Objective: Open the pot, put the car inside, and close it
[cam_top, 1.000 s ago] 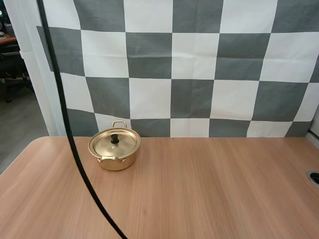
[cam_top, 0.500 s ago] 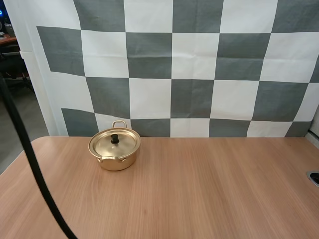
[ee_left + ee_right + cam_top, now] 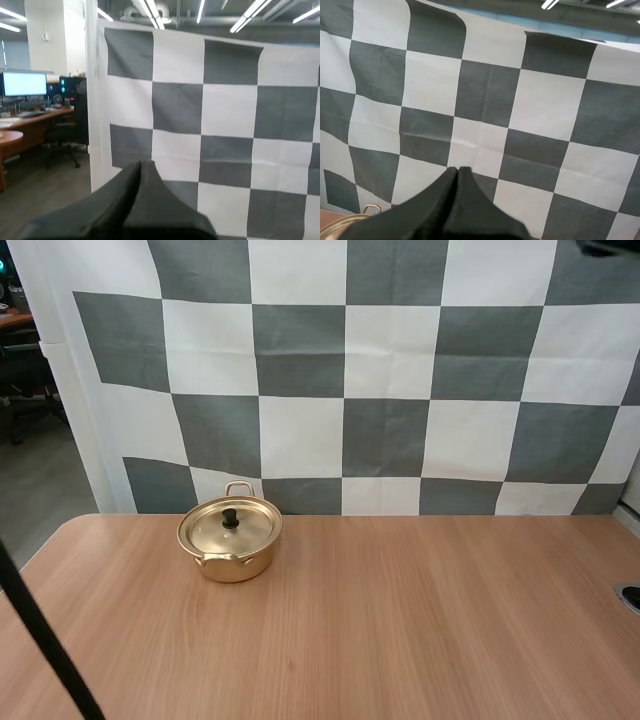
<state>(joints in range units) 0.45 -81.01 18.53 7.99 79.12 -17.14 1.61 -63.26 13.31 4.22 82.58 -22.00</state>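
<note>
Here's how it looks from my end. The small round gold-coloured metal pot (image 3: 230, 558) sits on the light wooden table (image 3: 420, 620), over on the left side and close to the far edge. Its matching gold lid (image 3: 228, 530) is on and lying flat, with a little black knob (image 3: 231, 517) dead centre. The pot has 2 loop handles, 1 on the far side and 1 on the near side.

My left gripper (image 3: 140, 165) has its 2 black fingers pressed together into 1 dark wedge, with nothing between them. Same deal with my right gripper (image 3: 457, 171): fingers together, holding nothing. In the right wrist view, a bit of the pot's gold rim and 1 handle peek out beyond the fingers, not touching them.
</note>
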